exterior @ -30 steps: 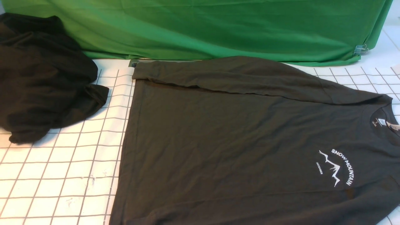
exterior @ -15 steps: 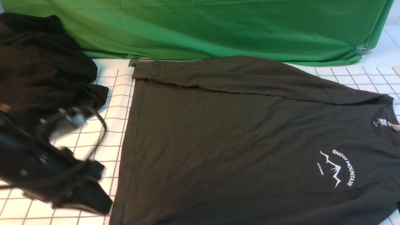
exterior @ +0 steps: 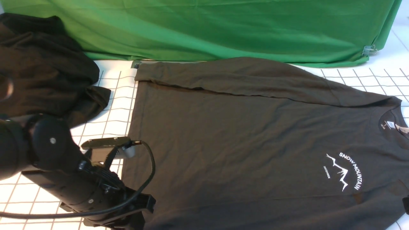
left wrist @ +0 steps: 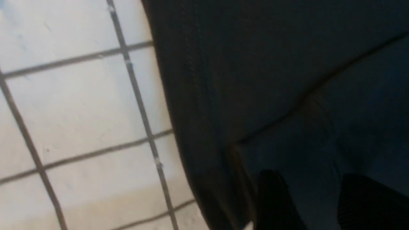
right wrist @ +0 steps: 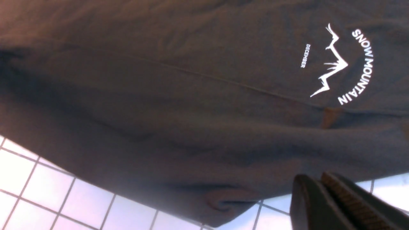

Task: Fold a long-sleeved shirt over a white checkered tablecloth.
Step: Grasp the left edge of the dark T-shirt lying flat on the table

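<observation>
My left gripper (left wrist: 310,175), jaws spread, hovers over the near hem corner of the large charcoal-grey cotton long-sleeved shirt (exterior: 249,134). My right gripper (right wrist: 314,177), fingers pressed together on nothing, hangs just off the shirt's near edge below the white mountain print (right wrist: 332,64). The shirt lies flat on the white tablecloth ruled in thin grey squares (exterior: 105,105), reaching away from both grippers, with one sleeve laid along its far edge. It looks light, limp and quick to crease, so I judge the hem corner and near shoulder edge the best holds, pinching every layer. Beyond my left gripper sit a crumpled black cloth heap (exterior: 41,73) and a plain green backdrop cloth (exterior: 207,28).
</observation>
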Available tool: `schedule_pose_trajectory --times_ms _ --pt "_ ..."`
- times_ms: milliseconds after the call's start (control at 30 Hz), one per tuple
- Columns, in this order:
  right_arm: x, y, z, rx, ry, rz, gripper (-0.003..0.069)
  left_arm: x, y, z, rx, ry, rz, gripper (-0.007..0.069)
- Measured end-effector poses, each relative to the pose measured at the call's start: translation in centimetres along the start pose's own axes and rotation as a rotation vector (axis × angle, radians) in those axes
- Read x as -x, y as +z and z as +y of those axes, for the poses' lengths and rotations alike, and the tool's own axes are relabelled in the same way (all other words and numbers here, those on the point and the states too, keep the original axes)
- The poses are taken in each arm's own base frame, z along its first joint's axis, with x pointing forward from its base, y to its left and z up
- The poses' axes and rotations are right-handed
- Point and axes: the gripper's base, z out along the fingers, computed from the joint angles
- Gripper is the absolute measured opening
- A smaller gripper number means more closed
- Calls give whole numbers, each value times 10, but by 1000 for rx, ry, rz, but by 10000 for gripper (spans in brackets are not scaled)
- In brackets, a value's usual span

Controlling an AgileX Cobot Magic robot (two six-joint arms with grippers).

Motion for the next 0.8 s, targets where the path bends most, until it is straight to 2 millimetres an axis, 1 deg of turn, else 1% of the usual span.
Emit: schedule_pose_trajectory --times_ms 33,67,100,267,433,533,633,733,767,800 --pt "0 0 0 0 0 0 40 1 5 1 7 -2 12 308" --pt "0 0 0 0 0 0 40 1 5 1 7 -2 12 308" --pt "0 0 0 0 0 0 41 2 11 3 13 -7 27 321" --pt "0 0 0 -1 -1 -2 50 4 25 6 26 -23 63 332" --pt "0 0 0 -1 -1 -3 52 5 31 5 8 -59 70 328" --pt "0 0 0 -1 -1 -3 55 4 31 5 5 -46 83 284" --pt "0 0 0 -1 -1 -3 60 3 31 5 5 -43 94 197" --pt "0 0 0 -1 -1 -3 65 3 31 5 5 -42 94 66" --pt "0 0 0 -1 -1 -3 66 3 31 5 5 -42 94 59" --pt "0 0 0 -1 -1 -3 68 3 31 5 4 -40 94 27"
